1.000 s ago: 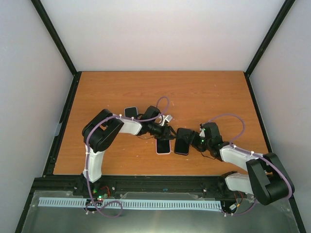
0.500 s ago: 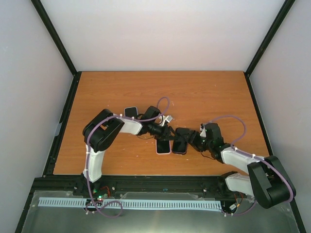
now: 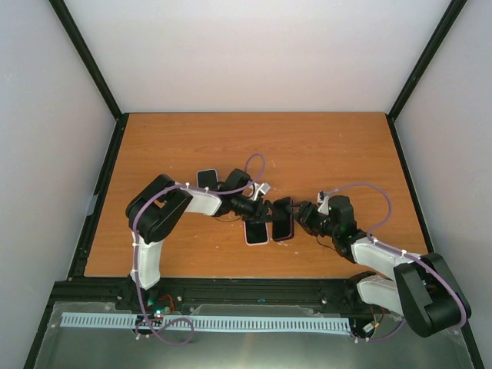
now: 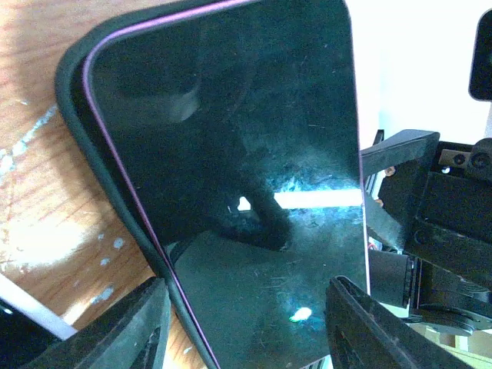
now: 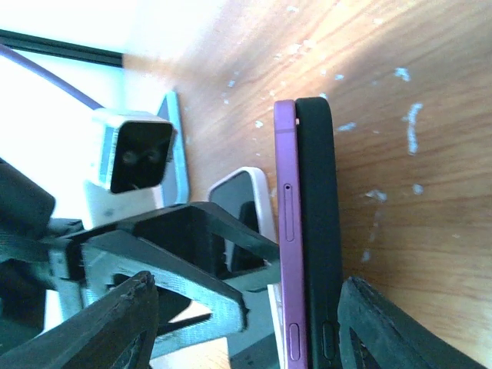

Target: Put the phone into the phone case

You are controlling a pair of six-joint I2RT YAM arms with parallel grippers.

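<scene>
The purple-edged phone (image 5: 286,192) stands on its long side, pressed flat against the black phone case (image 5: 317,192). In the top view the pair (image 3: 283,219) stands between the two grippers at mid table. My left gripper (image 3: 265,209) is open, and one of its fingers (image 5: 231,246) touches the phone's screen side. The left wrist view is filled by the dark screen (image 4: 231,154), with the case's rim (image 4: 77,131) behind it and my left gripper (image 4: 246,327) astride its lower part. My right gripper (image 5: 246,323) is open around the phone and case, its right finger (image 5: 384,323) beside the case.
A second phone in a pale pink case (image 3: 257,231) lies flat just left of the pair and shows behind the left finger (image 5: 246,200). A third dark phone (image 3: 205,177) lies by the left arm. Black frame rails edge the table.
The right gripper rose a little and turned by the phone and case. The pair now stands more upright on its edge.
</scene>
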